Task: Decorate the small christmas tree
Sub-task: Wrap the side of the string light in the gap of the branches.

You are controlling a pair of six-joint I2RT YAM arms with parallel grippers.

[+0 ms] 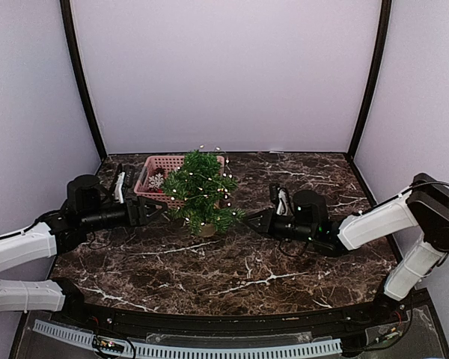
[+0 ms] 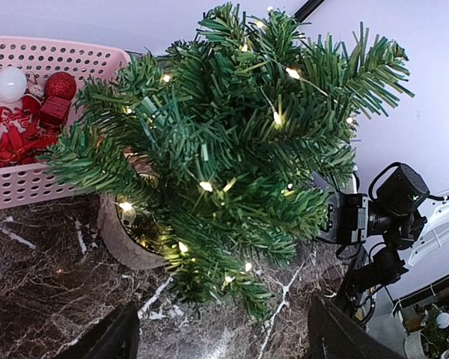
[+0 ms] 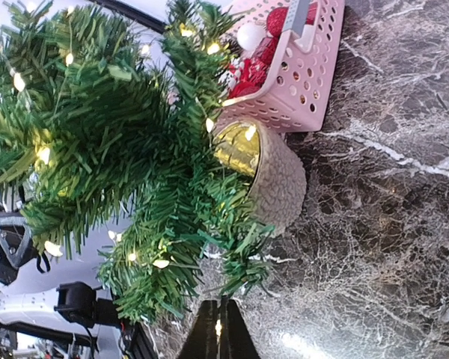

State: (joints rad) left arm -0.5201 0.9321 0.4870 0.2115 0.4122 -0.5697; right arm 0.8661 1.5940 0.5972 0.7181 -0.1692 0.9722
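The small christmas tree (image 1: 200,191) stands mid-table in its tan pot (image 1: 206,229), with a lit light string wound through the branches. My left gripper (image 1: 156,212) is at the tree's left side, open, with low branches (image 2: 232,134) just ahead of its spread fingers (image 2: 120,336) and nothing between them. From the right, my right gripper (image 1: 247,219) reaches the lowest branch tip. In the right wrist view its fingers (image 3: 218,305) are shut on a glowing bulb of the light string (image 3: 218,327), beside the pot (image 3: 280,179).
A pink perforated basket (image 1: 165,158) sits behind the tree to the left, holding red and white ornaments (image 2: 58,86) and a snowflake (image 1: 156,180). The right arm's wrist (image 2: 374,217) shows beyond the tree in the left wrist view. Walls enclose three sides.
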